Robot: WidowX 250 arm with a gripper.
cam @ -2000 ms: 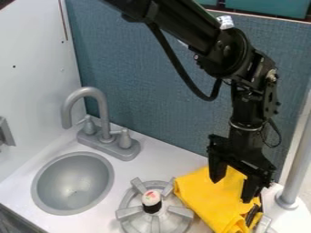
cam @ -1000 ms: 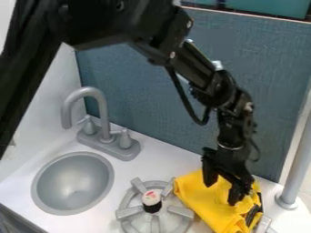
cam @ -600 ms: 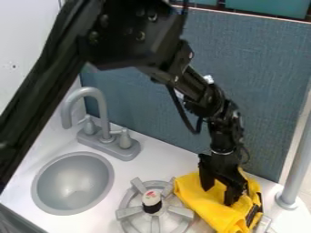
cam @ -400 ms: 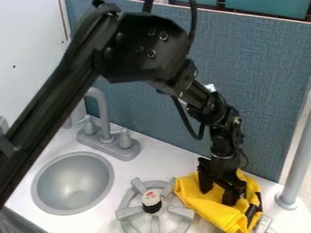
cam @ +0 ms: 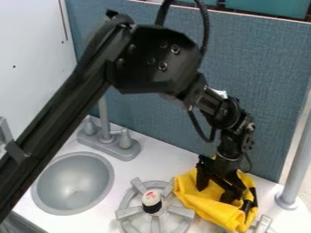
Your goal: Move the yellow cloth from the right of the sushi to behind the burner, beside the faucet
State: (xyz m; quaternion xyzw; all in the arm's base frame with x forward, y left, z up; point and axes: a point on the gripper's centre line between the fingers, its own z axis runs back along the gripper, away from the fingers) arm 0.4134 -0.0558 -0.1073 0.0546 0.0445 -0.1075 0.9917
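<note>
End effector: the black two-finger end effector (cam: 213, 195) is pointing down over the cloth at lower right, its fingers standing apart with yellow folds showing between them; whether it is pinching any cannot be told.
Cloth: the rumpled bright-yellow cloth (cam: 209, 208) is lying right of the burner, bunching around the fingers.
Burner: the round grey stove burner (cam: 155, 223) with raised spokes is sitting just beside the cloth, a small white-topped black cylinder (cam: 151, 199) standing at its middle.
Sink: the round grey basin (cam: 74, 189) is sitting in the white table (cam: 152, 161), left of the burner.
Faucet: the grey faucet (cam: 104, 114) is rising behind the basin, its spout hiding behind the arm.
</note>
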